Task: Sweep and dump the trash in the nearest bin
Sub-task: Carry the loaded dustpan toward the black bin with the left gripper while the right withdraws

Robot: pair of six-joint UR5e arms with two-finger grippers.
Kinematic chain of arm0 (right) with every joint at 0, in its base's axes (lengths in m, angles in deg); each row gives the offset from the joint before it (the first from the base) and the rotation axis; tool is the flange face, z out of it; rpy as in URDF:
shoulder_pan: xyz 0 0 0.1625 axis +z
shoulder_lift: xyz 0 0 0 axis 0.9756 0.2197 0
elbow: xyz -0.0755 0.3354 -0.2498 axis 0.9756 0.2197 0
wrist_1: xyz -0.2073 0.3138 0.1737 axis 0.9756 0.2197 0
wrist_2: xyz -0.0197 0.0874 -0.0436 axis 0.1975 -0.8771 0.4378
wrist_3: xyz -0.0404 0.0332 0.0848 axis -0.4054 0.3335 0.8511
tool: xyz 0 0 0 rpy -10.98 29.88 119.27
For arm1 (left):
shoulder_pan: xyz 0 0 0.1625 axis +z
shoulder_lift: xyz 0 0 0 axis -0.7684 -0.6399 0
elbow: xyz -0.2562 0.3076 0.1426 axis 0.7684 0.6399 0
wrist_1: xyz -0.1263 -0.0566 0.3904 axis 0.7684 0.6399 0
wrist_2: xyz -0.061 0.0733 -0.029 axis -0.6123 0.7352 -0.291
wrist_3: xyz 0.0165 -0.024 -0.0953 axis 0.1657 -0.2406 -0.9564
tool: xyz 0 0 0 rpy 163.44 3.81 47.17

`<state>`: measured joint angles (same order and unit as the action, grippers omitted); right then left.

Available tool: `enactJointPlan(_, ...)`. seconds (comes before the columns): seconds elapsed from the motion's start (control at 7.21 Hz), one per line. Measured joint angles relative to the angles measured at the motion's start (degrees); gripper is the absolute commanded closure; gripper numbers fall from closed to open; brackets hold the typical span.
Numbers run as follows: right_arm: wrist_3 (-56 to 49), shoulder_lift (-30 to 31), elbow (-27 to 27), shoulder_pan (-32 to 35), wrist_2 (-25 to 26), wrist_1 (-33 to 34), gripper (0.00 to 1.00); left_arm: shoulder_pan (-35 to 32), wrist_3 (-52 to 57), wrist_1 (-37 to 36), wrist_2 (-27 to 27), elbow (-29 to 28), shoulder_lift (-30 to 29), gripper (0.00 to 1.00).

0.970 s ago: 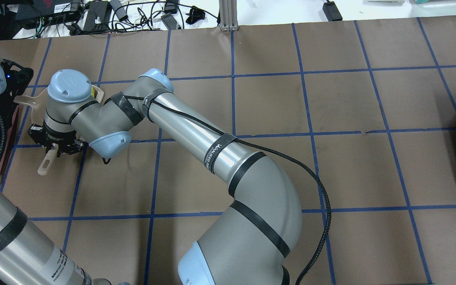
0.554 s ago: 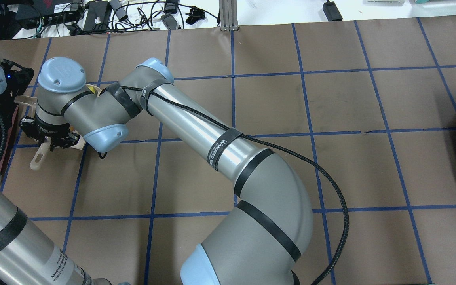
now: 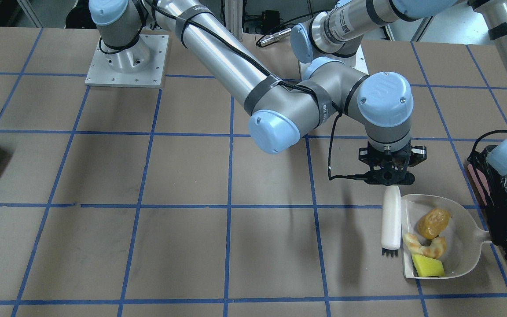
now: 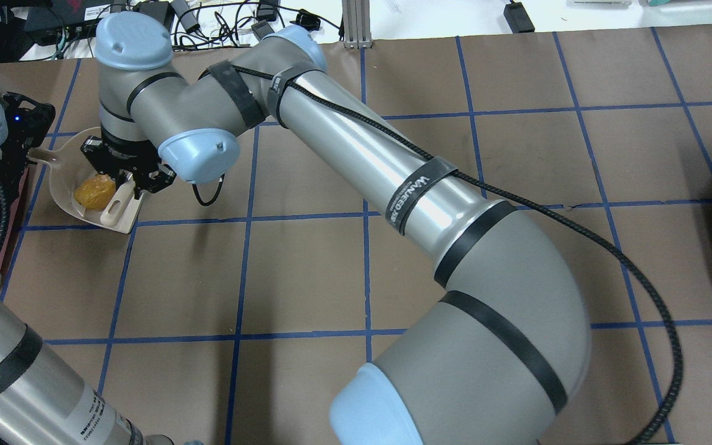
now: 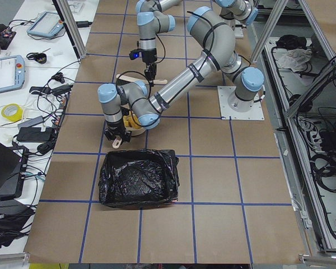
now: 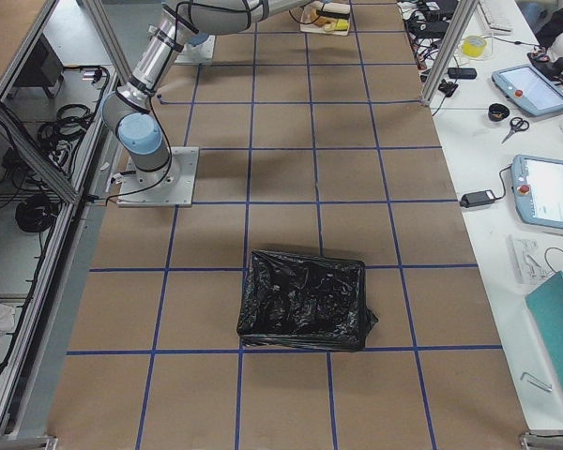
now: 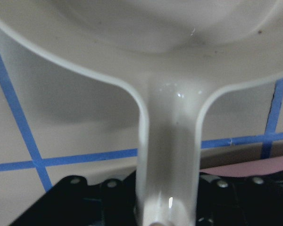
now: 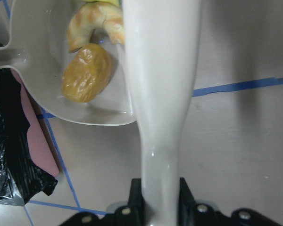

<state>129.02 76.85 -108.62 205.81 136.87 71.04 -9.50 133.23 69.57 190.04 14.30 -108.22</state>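
Observation:
A beige dustpan (image 3: 460, 246) lies on the table with the trash in it: an orange-brown lump (image 3: 433, 222), a tan croissant piece (image 3: 425, 247) and a yellow wedge (image 3: 428, 267). My left gripper (image 3: 497, 237) is shut on the pan's handle (image 7: 167, 155). My right gripper (image 3: 387, 175) is shut on a white brush (image 3: 390, 218), which hangs bristles down at the pan's open edge. In the overhead view only the lump (image 4: 94, 190) shows in the dustpan (image 4: 62, 185), beside the brush (image 4: 115, 209) and right gripper (image 4: 126, 170). The bin (image 3: 479, 181), pink-sided with a black bag, stands just behind the pan.
The same bin (image 5: 137, 178) sits at the table's left end, its pink side (image 8: 35, 146) close to the pan. A second black-bagged container (image 6: 305, 300) stands at the far right end. The right arm (image 4: 356, 142) stretches diagonally across the brown gridded table.
My right gripper has carried the brush from the near side of the dustpan away from the robot, to the pan's edge, uncovering the lump. The left gripper has kept still on the handle.

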Motion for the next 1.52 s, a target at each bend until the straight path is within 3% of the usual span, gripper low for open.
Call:
enactJointPlan(0.28,-6.3,8.1,-12.2,-3.8,3.4,-2.9,1.00,0.1,-5.1,4.0,-4.5,0.2,0.7,1.00)
enactJointPlan(0.69,-16.7,17.5,-32.6,-7.5,12.1,-2.8,1.00,0.1,-8.3,5.2,-5.9,0.2,1.2,1.00)
enactJointPlan(1.11,-21.0,24.9,-45.1,-9.8,17.0,-2.7,1.00,0.7,-16.3,8.5,-7.9,0.3,2.5,1.00)
enactJointPlan(1.52,-23.2,30.6,-53.2,-10.0,20.2,-2.7,1.00,1.9,-20.1,9.6,-12.9,0.4,3.9,1.00)
